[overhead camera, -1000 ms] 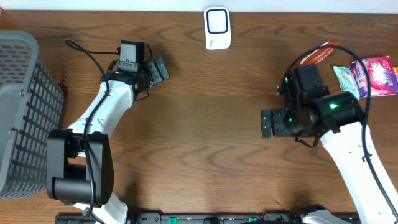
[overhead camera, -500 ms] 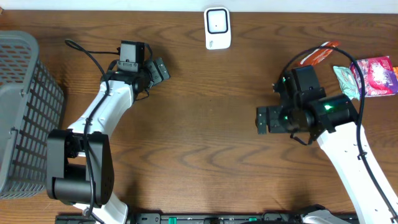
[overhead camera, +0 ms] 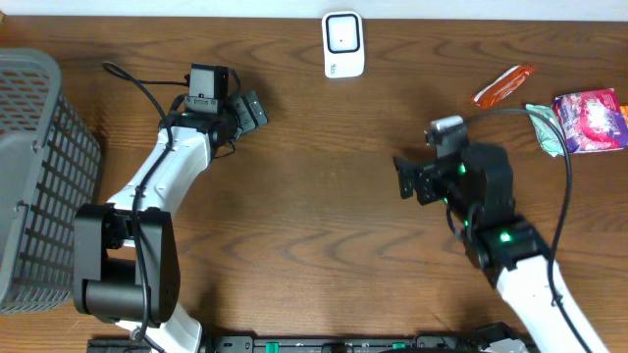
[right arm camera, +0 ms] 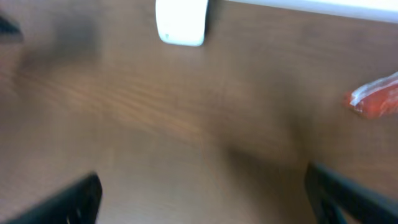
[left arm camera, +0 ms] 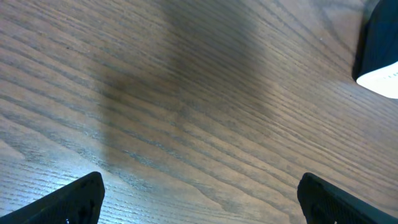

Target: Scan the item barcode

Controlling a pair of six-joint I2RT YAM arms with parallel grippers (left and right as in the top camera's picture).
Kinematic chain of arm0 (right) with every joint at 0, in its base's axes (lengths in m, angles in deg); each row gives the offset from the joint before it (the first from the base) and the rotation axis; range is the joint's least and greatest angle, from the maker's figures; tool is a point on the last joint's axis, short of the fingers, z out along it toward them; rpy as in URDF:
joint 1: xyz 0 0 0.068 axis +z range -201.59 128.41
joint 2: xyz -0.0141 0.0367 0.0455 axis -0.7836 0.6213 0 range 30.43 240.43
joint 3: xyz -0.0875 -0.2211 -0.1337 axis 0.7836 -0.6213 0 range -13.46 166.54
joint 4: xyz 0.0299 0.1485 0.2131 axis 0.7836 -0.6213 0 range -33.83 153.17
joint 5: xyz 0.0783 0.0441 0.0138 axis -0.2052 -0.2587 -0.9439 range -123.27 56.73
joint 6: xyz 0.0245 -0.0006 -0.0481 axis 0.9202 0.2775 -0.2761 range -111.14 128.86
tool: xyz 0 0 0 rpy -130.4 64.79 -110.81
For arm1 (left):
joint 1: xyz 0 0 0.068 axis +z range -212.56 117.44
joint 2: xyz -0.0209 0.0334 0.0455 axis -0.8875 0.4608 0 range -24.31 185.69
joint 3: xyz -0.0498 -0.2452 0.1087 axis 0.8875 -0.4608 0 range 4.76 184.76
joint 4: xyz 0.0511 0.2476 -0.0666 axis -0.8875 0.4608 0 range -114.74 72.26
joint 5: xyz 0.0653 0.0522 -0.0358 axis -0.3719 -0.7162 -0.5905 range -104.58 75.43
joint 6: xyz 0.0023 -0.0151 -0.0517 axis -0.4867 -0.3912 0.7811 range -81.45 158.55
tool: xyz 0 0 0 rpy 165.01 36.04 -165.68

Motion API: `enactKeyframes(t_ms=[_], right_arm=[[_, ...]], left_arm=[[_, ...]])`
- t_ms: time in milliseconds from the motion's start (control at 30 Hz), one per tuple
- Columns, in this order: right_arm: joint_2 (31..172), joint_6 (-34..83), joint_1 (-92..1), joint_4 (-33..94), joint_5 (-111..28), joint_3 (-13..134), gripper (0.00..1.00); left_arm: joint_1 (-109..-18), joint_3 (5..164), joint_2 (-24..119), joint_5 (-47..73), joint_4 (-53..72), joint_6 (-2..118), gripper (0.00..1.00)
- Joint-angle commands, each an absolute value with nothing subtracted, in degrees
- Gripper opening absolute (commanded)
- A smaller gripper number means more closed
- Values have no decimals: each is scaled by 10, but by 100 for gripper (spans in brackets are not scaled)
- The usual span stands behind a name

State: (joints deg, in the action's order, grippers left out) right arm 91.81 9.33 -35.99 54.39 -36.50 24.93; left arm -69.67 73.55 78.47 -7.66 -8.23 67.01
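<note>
The white barcode scanner (overhead camera: 343, 44) stands at the back edge of the table; the right wrist view shows it blurred (right arm camera: 181, 22), and its corner shows in the left wrist view (left arm camera: 380, 56). The items lie at the back right: an orange packet (overhead camera: 504, 85), also in the right wrist view (right arm camera: 376, 99), a green packet (overhead camera: 543, 128) and a pink-purple packet (overhead camera: 589, 120). No barcode shows on any of them. My left gripper (overhead camera: 253, 108) is open over bare wood, left of the scanner. My right gripper (overhead camera: 405, 179) is open and empty, left of the packets.
A grey mesh basket (overhead camera: 39, 176) fills the left edge of the table. Bare brown wood lies between the two arms. Cables trail from both arms, and a black rail runs along the front edge.
My right arm has swung left and towards the back, clear of the packets, and its gripper has stayed open. The left arm has not moved.
</note>
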Motion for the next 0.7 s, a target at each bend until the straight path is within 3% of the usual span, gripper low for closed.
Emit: enactKeyframes(t_ms=[0,267,667], right_arm=[[863,82,-377,647,-367,148,99],[736,96,-434,848,-399,-23,99],[592,97,-497,857,-452,-126,99]], left_arm=[[-694,733,786,-87,-80,666,99],[-694,733,786,-87,-80,666,99],[-694,733,786,-87,-80,666,99]])
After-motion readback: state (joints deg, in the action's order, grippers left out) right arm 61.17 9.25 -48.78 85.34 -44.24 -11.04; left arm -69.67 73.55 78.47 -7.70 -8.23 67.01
